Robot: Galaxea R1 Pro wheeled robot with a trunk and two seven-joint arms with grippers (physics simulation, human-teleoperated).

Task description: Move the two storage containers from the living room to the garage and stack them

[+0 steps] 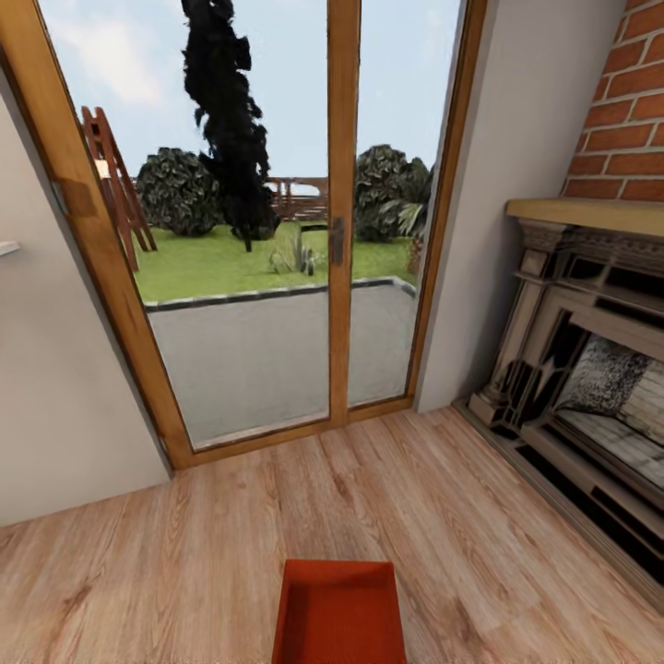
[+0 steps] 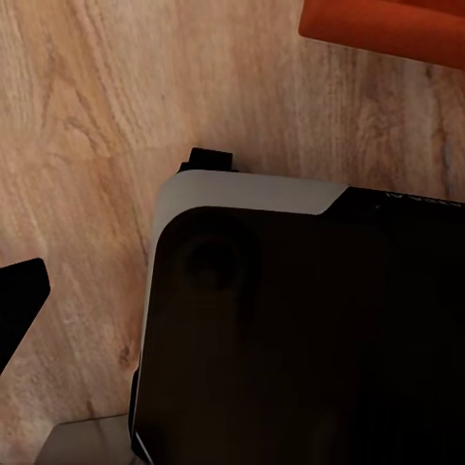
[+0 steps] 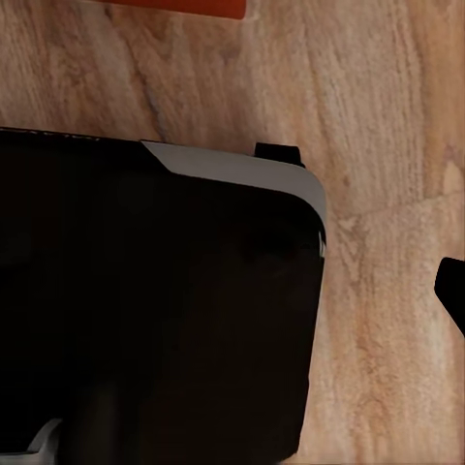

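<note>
One orange-red storage container (image 1: 338, 613) lies open-topped on the living room's light wood plank floor (image 1: 184, 553), at the lower middle of the head view, facing the glass doors. A corner of this container (image 2: 387, 29) shows in the left wrist view, and a thin strip of its edge (image 3: 184, 6) in the right wrist view. The other container is out of view. A single dark fingertip (image 2: 19, 300) of my left gripper hangs over the planks. A single dark fingertip (image 3: 450, 286) of my right gripper does the same. Neither touches the bin.
Wood-framed glass doors (image 1: 341, 231) stand ahead, with a garden behind them. The brick fireplace (image 1: 590, 369) lines the right side, and a plain wall (image 1: 55, 387) the left. My black, grey-rimmed base (image 2: 291, 320) (image 3: 145, 291) sits below both wrists, just short of the container.
</note>
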